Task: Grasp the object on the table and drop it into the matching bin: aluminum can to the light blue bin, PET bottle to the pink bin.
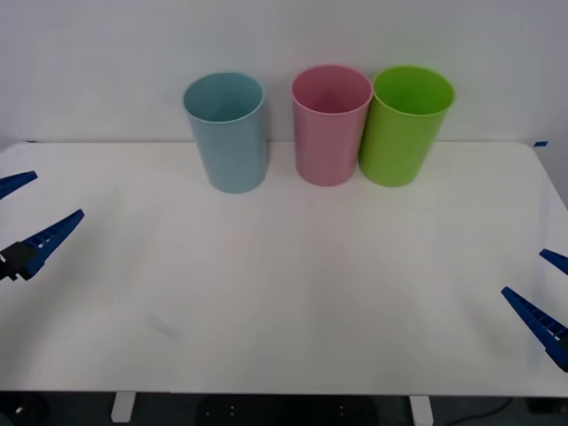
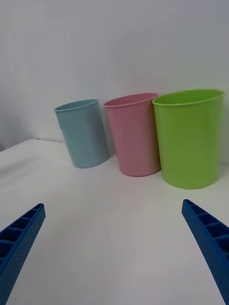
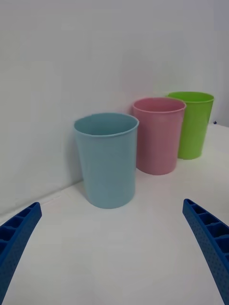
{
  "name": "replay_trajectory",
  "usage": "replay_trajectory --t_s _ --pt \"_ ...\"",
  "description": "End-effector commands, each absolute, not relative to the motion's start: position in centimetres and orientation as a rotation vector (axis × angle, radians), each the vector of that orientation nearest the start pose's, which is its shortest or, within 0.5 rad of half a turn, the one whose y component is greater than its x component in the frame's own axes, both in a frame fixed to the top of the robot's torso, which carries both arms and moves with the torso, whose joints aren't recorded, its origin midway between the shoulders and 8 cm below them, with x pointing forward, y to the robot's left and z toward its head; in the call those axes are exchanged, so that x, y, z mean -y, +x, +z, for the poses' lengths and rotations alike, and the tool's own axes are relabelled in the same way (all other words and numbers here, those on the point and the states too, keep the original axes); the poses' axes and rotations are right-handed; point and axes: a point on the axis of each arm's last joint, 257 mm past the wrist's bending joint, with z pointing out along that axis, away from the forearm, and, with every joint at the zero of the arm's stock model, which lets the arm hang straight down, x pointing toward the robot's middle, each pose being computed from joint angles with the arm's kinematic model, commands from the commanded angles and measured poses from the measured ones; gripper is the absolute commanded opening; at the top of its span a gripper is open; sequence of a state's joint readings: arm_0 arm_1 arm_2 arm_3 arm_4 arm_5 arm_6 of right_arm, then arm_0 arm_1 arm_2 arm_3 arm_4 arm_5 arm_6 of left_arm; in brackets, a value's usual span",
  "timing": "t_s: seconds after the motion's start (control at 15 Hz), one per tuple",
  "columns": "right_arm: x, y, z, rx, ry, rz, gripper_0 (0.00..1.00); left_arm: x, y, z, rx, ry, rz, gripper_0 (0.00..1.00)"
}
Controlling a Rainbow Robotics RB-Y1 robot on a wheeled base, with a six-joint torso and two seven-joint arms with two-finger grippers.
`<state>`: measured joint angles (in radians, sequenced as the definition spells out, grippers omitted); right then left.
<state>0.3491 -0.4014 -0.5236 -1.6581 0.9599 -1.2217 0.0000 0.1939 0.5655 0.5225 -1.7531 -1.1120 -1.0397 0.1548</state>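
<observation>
Front view: table (image 1: 284, 302) is white, with 3 bins in a row at 12 o'clock: light blue bin (image 1: 225, 131), pink bin (image 1: 330, 124) at centre, lime green bin (image 1: 406, 124) just beside it, rims touching or nearly so. Left gripper (image 1: 19, 213) sits at 9 o'clock by the table edge, fingers spread wide, holding nothing. Right gripper (image 1: 548, 288) sits at 4 o'clock at the edge, also spread wide and holding nothing. No can or bottle on the tabletop.

Right wrist view: right gripper (image 2: 114, 252) wide, bare table between fingers; lime green bin (image 2: 191, 138) nearest, then pink bin (image 2: 132, 133), then light blue bin (image 2: 83, 133).

Left wrist view: left gripper (image 3: 112, 250) wide; light blue bin (image 3: 107, 159) nearest, pink bin (image 3: 157, 136), lime green bin (image 3: 193, 124) farthest.

Progress: can't tell where the can is, possibly already binned; bin interiors are hidden. Nothing left to grasp here.
</observation>
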Motion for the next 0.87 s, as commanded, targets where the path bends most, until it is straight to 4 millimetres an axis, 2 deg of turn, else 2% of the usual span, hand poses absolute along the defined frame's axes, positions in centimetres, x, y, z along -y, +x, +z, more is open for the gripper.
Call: replay_trajectory --t_s 0.07,0.33,0.87 --pt "33.0 34.2 -16.9 -1.441 -0.465 0.567 1.00 -36.1 38.8 -12.0 -1.483 0.609 -0.329 1.00" --pt "33.0 34.2 -16.9 -1.441 -0.465 0.567 1.00 -37.1 36.7 -13.4 -1.512 0.590 -0.333 1.00" --pt "33.0 34.2 -16.9 -1.441 -0.465 0.567 1.00 -36.8 36.2 -14.0 -1.524 0.574 -0.364 1.00"
